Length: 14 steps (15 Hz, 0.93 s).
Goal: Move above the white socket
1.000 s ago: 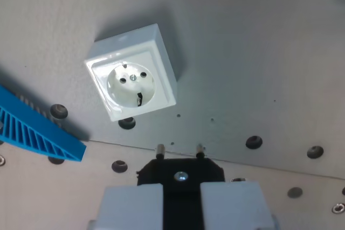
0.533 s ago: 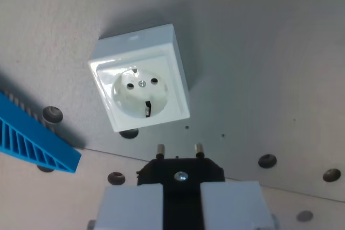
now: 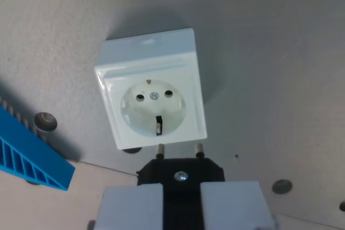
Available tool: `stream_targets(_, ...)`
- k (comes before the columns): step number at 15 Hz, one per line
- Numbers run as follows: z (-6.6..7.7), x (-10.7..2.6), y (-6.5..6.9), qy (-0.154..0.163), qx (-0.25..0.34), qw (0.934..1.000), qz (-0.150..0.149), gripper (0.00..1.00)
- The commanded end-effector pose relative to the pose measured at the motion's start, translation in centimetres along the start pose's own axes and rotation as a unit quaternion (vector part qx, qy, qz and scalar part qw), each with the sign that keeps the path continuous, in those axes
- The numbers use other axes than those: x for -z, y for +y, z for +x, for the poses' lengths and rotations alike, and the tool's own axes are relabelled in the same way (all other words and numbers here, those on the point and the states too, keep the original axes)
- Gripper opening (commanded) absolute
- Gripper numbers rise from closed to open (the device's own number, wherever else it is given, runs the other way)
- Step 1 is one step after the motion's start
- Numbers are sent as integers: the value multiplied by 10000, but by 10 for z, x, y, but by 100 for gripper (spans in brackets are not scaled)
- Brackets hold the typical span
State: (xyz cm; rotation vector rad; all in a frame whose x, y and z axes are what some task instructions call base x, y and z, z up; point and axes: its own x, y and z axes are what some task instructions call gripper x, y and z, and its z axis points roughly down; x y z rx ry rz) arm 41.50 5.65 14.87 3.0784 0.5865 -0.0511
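Observation:
The white socket (image 3: pixel 153 96) is a square box with a round recess and two pin holes, sitting on the grey plate in the middle of the wrist view. My gripper (image 3: pixel 181 200) fills the bottom edge, its two pale fingers (image 3: pixel 132 207) shut on a black plug (image 3: pixel 181 173). The plug's two metal pins point up the picture and their tips reach the socket's lower rim, just below and to the right of the recess. How high the plug hangs over the socket is not shown.
A blue ribbed plastic part (image 3: pixel 29 154) lies at the wrist view's left edge. The grey plate (image 3: pixel 269 52) carries dark bolt holes (image 3: pixel 45 120) along its lower border, with a lighter surface beyond it.
The camera has moved toward the socket: the socket has grown and slid down and to the wrist view's right, now meeting the plug's pins. The plug stays held the same way.

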Motion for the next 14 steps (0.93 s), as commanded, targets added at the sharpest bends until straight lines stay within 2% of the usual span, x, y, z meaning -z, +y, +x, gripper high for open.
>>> stream_targets(1, -5, -13, -5, 516, 509, 9973, -111, 0)
stream_targets(8, -9, -31, -12, 553, 539, 9969, -134, 0)
stream_targets(14, -11, -38, -15, 530, 516, 9972, -138, 0)
